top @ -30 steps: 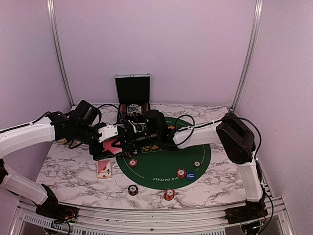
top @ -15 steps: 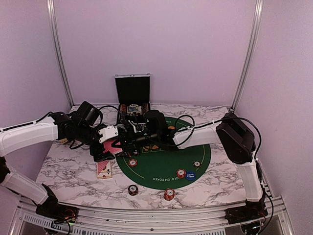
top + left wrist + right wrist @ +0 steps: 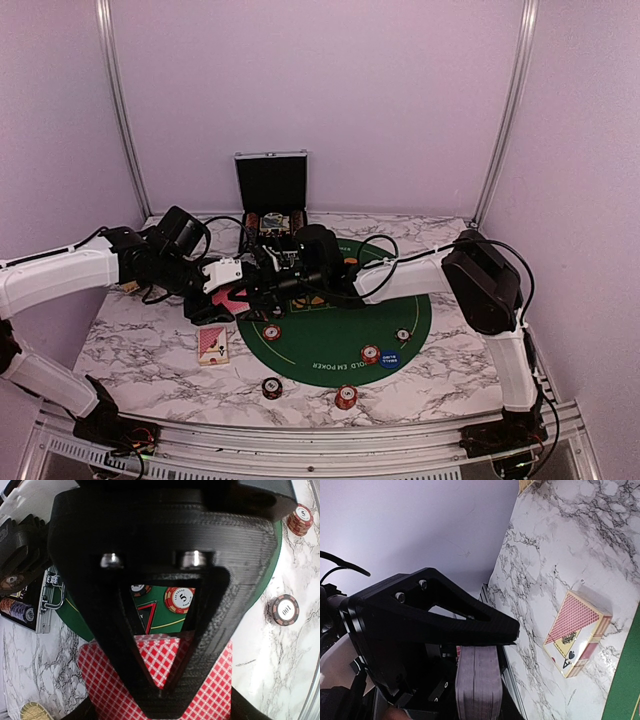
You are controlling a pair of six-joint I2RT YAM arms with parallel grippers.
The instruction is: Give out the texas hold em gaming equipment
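Since a moment ago the left pincer (image 3: 160, 696) has partly closed from wide open, its tips still apart at the red-backed cards (image 3: 100, 680). I cannot tell if one card is caught. The right pincer (image 3: 250, 292) squeezes that stack, holding it right against the left one. I think a pull back to the left would slide a card free.
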